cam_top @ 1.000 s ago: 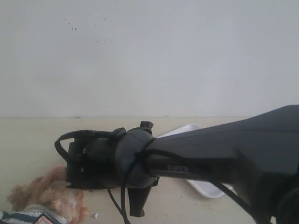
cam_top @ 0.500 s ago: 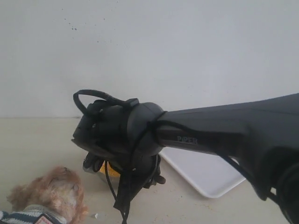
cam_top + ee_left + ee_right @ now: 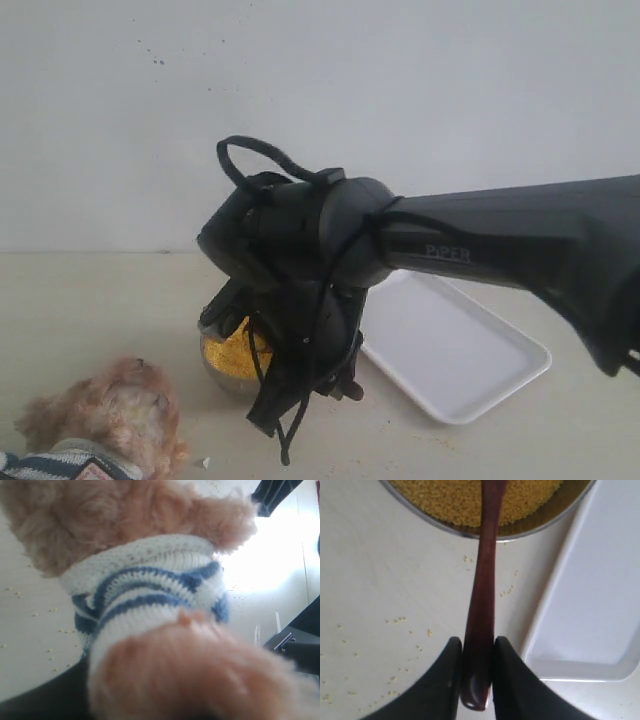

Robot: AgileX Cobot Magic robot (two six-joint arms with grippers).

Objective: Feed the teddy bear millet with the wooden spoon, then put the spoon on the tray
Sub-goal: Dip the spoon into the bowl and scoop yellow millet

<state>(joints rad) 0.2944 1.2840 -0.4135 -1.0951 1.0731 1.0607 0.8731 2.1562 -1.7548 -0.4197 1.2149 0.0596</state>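
Fingers [image 3: 449, 680] of the right gripper [image 3: 477, 645] are clamped on the very end of the wooden spoon [image 3: 485, 580], one black pad on each side of the handle. The spoon is dark reddish-brown and glossy. Its thin handle runs straight away from the pads, and a short rounded stub pokes out behind them. The far end widens as it reaches over the millet [image 3: 450, 497], where the edge of the right wrist view cuts it off. I cannot tell whether it dips into the grains.

The millet is fine and bright yellow and fills a round steel bowl [image 3: 435, 526]. A few loose grains [image 3: 400, 620] lie scattered on the pale table [image 3: 380, 570] near the bowl. The tray [image 3: 600, 605] sits just beside the bowl. It is flat, white and rectangular, with rounded corners and a low raised rim.

From the exterior view, the right arm [image 3: 500, 260] reaches across from the right and bends down over the bowl [image 3: 222, 378], hiding much of it. The tray [image 3: 460, 350] lies to the right of the bowl.

The teddy bear [image 3: 110, 410] lies at the lower left, apart from the bowl. It has fluffy light-brown fur and a navy-and-white striped shirt [image 3: 55, 465]. The bear [image 3: 150, 525] fills the left wrist view, its knitted striped collar [image 3: 150, 580] close up. The left gripper is hidden behind the fur, so I cannot tell whether its fingers are apart or together.
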